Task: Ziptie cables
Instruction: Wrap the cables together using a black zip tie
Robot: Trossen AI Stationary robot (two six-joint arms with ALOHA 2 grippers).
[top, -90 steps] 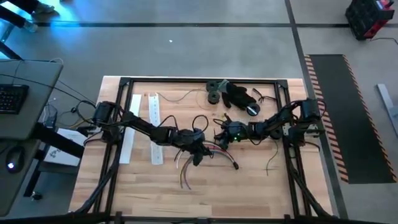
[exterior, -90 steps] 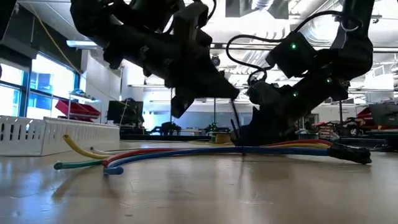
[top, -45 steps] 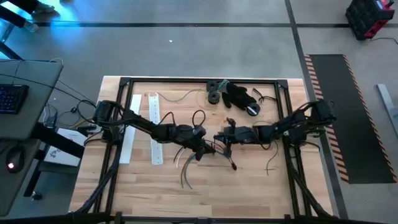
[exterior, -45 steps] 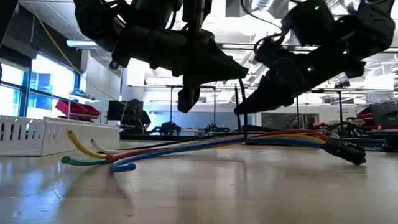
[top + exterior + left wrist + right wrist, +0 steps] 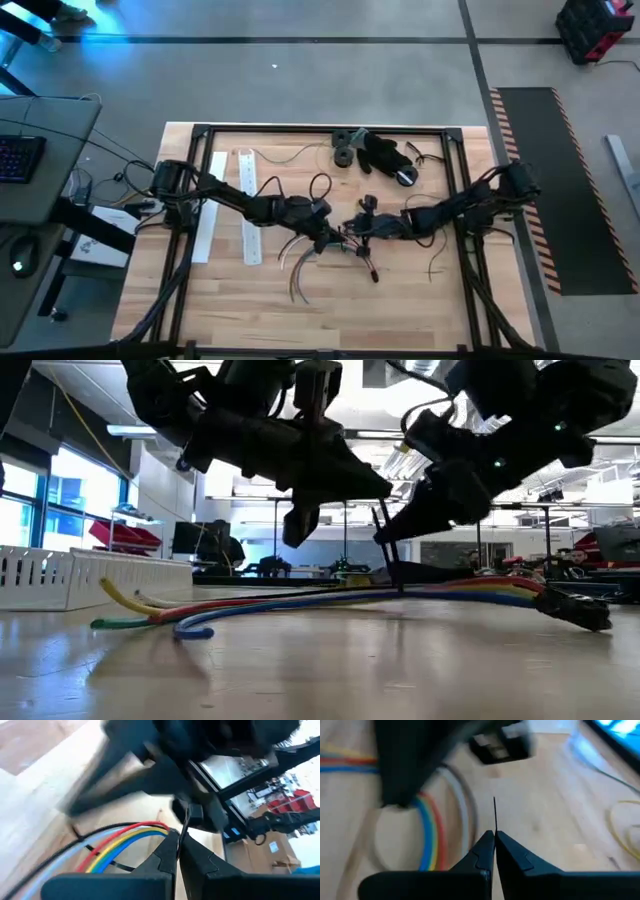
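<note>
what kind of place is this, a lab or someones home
Most likely a robotics lab or workshop: a wooden table on a black frame, hazard-striped floor matting, a desk with a keyboard, and benches with equipment in the open room behind.

The cables (image 5: 322, 252) are lying mid-table (image 5: 420, 300), the left gripper (image 5: 338, 243) and right gripper (image 5: 366, 231) meeting just above them; the strips (image 5: 248, 205) are lying to their left.

Light wooden table (image 5: 420, 300) inside a black frame (image 5: 300, 129). Cables (image 5: 300, 270) lie loose on the boards under and just beside the left gripper (image 5: 335, 242). Two white perforated strips (image 5: 248, 200) lie to the left of it. Black lumpy heap (image 5: 385, 153) with round black parts sits at the far edge, beyond the right gripper (image 5: 362, 228).
</note>
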